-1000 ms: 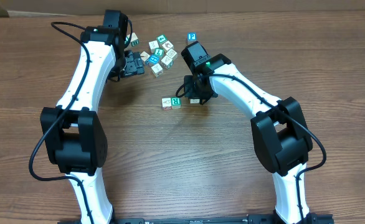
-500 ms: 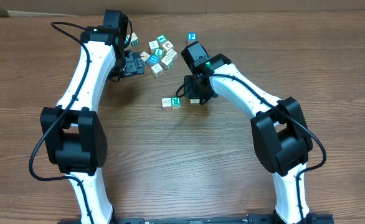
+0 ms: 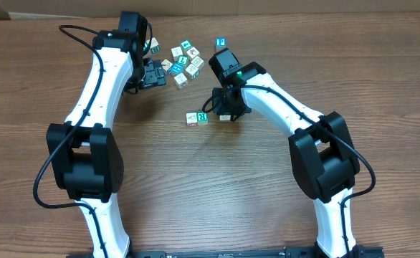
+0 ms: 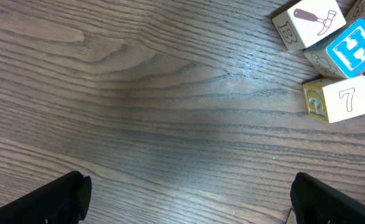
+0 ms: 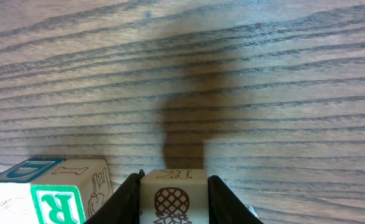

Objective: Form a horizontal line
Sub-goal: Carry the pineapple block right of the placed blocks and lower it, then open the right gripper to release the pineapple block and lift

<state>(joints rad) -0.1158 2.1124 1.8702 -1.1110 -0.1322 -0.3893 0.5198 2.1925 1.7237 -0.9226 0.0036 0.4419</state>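
My right gripper (image 3: pixel 224 113) is opening around a cream block with a brown pineapple picture (image 5: pixel 172 196), low over the wood table. Just left of it sits a block with a green R (image 5: pixel 52 193), which in the overhead view (image 3: pixel 202 117) stands beside a red-marked block (image 3: pixel 192 119) in a short row. A heap of several letter blocks (image 3: pixel 183 63) lies at the back. My left gripper (image 3: pixel 153 74) is open and empty just left of the heap; its wrist view shows a hammer block (image 4: pixel 308 22), a blue H block (image 4: pixel 355 50) and a 7 block (image 4: pixel 338 99).
A lone blue block (image 3: pixel 221 43) lies right of the heap at the back. One block (image 3: pixel 153 46) sits by the left arm's wrist. The wood table (image 3: pixel 217 186) stretches toward the front.
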